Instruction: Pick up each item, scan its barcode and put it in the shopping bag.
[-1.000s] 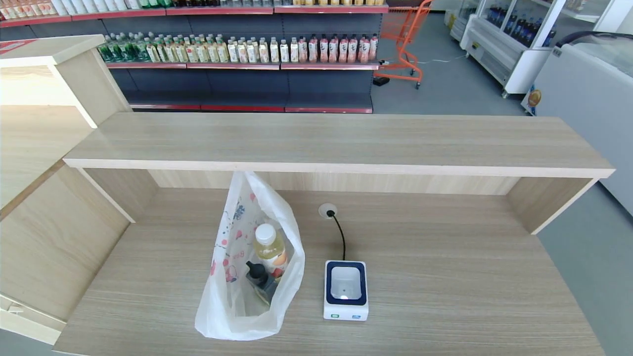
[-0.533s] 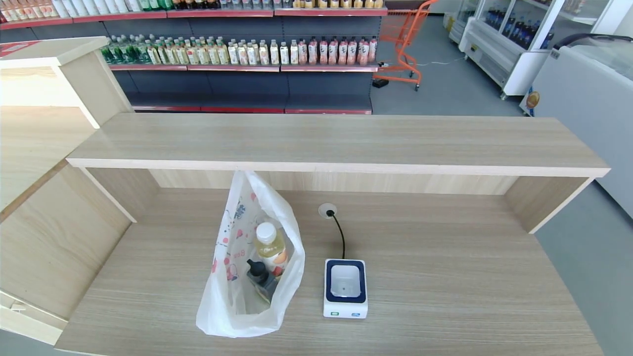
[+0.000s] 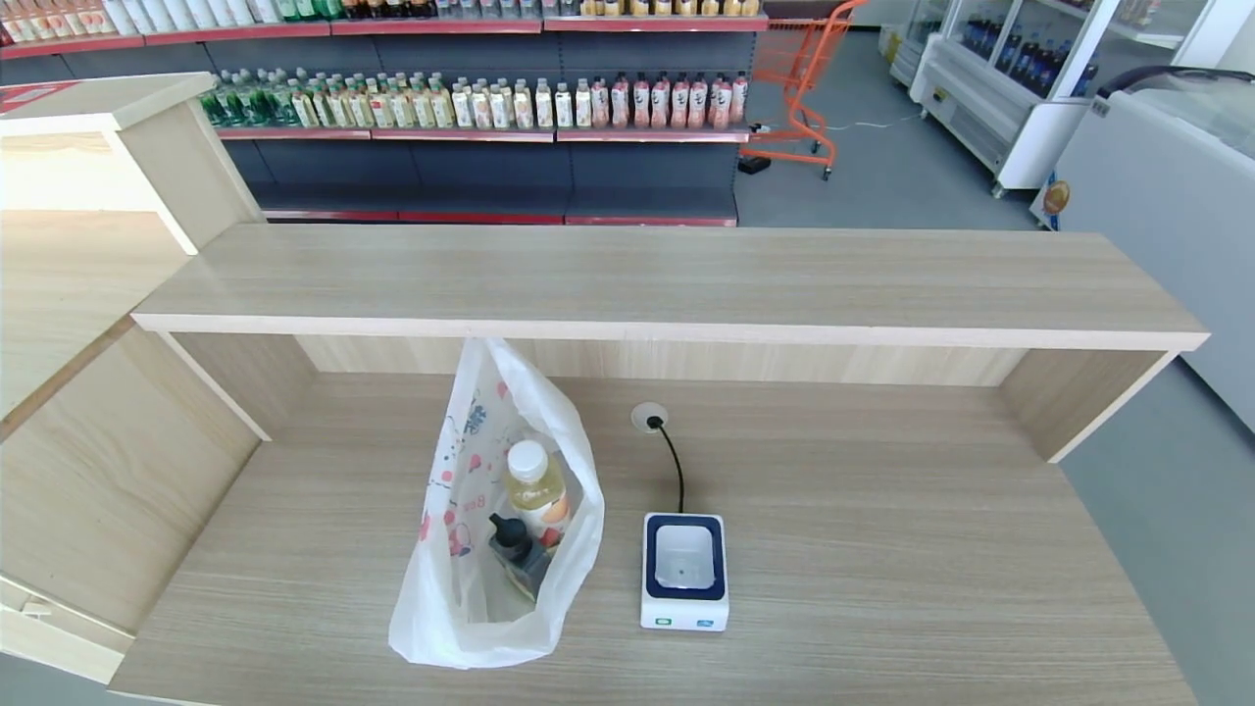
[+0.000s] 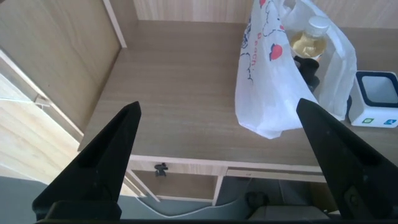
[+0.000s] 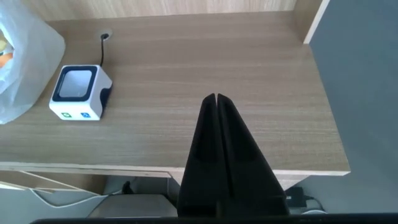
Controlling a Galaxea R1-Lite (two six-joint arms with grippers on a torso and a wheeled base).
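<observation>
1. The scanner (image 3: 684,572) sits on the wooden counter (image 3: 882,549), glass window facing up. A black cable (image 3: 675,461) runs from its far side to a round port in the countertop.
2. The shopping bag (image 3: 490,529), white plastic with a red and blue print, stands just to the left of the scanner, close to it. Its mouth is open toward the scanner.
3. Inside the bag, a bottle with a white cap (image 3: 534,490) and pale yellow contents stands upright. A dark bottle with a black cap (image 3: 515,549) leans against it on the near side. Both lie left of the scanner.
4. The left gripper (image 4: 219,107) hangs with its two dark fingers spread wide apart and nothing between them. It is well to the left of the scanner and nearer the robot, off the counter's front edge, with the bag beyond it.
5. The right gripper (image 5: 216,98) has its fingers pressed together, holding nothing. It is right of the scanner, near the counter's front edge.
</observation>
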